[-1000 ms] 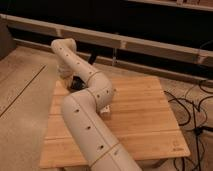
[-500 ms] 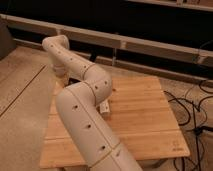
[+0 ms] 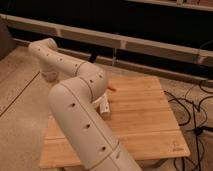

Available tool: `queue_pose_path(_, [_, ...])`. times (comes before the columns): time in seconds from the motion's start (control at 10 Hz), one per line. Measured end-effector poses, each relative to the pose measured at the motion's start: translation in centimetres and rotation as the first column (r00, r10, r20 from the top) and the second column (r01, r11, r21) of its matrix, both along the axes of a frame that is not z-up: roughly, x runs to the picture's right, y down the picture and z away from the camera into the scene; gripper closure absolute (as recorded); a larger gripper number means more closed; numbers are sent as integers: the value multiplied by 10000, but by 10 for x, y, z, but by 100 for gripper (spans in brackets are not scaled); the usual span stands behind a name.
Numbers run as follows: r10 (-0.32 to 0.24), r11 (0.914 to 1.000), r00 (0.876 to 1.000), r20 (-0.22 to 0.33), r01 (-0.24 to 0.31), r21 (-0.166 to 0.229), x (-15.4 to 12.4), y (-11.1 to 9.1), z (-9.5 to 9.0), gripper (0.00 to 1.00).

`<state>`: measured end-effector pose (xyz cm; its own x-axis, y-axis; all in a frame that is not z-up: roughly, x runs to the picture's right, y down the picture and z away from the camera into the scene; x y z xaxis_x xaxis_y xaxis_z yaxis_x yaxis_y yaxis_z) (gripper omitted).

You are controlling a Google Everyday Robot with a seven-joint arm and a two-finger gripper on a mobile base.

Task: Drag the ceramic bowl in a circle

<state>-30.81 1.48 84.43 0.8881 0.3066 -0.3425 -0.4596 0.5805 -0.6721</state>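
Observation:
My white arm rises from the bottom of the camera view, bends at an elbow [image 3: 87,82] over the wooden table [image 3: 145,115], and reaches to the far left. The gripper [image 3: 48,76] hangs down from the wrist [image 3: 44,50] at the table's back left corner, mostly hidden behind the forearm. The ceramic bowl does not show clearly; it is hidden by the arm near the gripper.
A small white object [image 3: 105,107] lies on the table beside the arm, and a small orange item [image 3: 113,89] lies behind it. Black cables [image 3: 192,107] trail on the floor to the right. A dark wall with a rail [image 3: 125,42] stands behind the table.
The wrist and gripper have swung further left, toward the table's left edge. The elbow has shifted with them.

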Motion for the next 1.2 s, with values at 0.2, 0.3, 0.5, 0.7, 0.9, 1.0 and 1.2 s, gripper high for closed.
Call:
queue_pose_path(0.2, [146,9996,9982,-574,-131,257,17,6,-7,100])
queue_pose_path(0.3, [312,9992,9953,-916,-287,286,29,8,-8,100])
queue_pose_path(0.5, [809,9967,9798,-1831,-782,219,64,9,-5,100])
queue_pose_path(0.7, [1196,9921,9558,-2684,-1257,-54,99,5,9,100])
queue_pose_path(0.9, [1202,9902,9486,-2927,-1357,-330,113,0,30,100])
queue_pose_path(1.0, [1194,9897,9494,-2905,-1370,-411,118,-8,42,100])
queue_pose_path(1.2, [1051,9917,9527,-2853,-1217,-412,124,-21,56,100])
